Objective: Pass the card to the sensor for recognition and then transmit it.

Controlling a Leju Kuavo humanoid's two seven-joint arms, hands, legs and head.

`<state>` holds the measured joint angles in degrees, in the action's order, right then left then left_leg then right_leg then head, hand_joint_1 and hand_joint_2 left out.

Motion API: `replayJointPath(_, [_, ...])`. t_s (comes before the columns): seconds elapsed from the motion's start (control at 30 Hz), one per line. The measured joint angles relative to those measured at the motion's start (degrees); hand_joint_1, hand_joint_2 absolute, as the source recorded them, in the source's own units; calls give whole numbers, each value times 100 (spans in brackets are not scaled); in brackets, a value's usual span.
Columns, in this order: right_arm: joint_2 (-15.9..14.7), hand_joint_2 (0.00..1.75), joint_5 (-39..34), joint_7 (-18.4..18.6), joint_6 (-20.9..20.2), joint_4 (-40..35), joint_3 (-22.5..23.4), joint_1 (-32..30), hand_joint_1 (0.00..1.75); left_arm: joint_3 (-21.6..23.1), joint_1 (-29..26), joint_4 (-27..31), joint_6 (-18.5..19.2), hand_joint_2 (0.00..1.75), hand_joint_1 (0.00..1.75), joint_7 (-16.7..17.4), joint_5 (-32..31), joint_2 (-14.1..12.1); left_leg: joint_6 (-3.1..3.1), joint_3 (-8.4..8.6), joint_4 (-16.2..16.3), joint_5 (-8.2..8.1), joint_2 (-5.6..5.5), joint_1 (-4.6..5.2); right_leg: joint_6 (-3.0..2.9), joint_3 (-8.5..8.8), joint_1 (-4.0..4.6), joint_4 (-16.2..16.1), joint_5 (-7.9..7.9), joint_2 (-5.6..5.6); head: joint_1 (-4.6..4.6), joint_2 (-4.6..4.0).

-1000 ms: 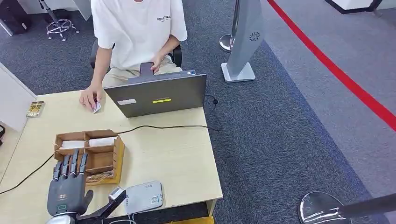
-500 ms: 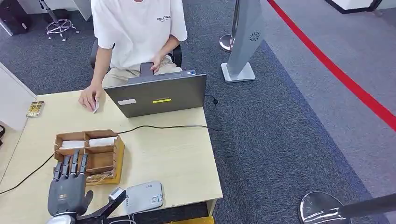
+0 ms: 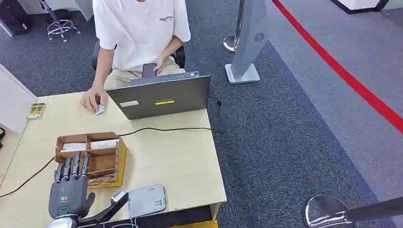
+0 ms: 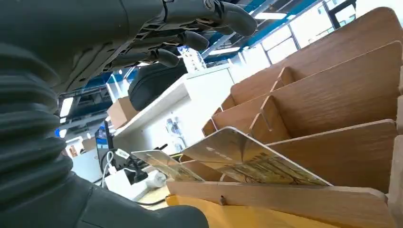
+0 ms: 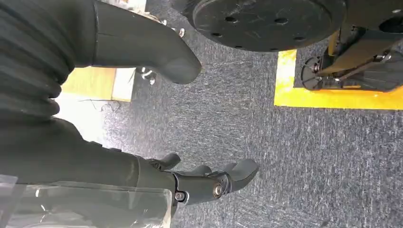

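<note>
On the pale wooden surface (image 3: pixel 171 161), the left hand (image 3: pixel 69 190) hovered with fingers (image 3: pixel 72 168) spread and empty over the wooden organizer (image 3: pixel 90 159), whose near slot held cards (image 4: pixel 247 161). The grey sensor (image 3: pixel 146 200) lay just beside it. The right hand (image 5: pixel 142 156) hung open above carpet.

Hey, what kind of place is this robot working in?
Probably an office or demo reception desk: a person sits behind a laptop at a wooden table on grey carpet, with a wooden card organizer and a grey card reader near the robot's left hand.
</note>
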<state>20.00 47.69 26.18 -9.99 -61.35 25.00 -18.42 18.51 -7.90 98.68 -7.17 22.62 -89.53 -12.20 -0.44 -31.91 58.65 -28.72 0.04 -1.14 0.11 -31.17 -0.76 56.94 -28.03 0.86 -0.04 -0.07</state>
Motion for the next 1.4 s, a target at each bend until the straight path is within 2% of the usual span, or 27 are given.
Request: replayJointPath(1.4, [0, 175, 101, -52, -90, -7, 0, 2, 0, 0, 114, -7, 118, 175, 0, -35, 0, 138, 0, 0, 0, 0, 0, 0, 0, 0, 0, 0, 0, 0, 0, 0])
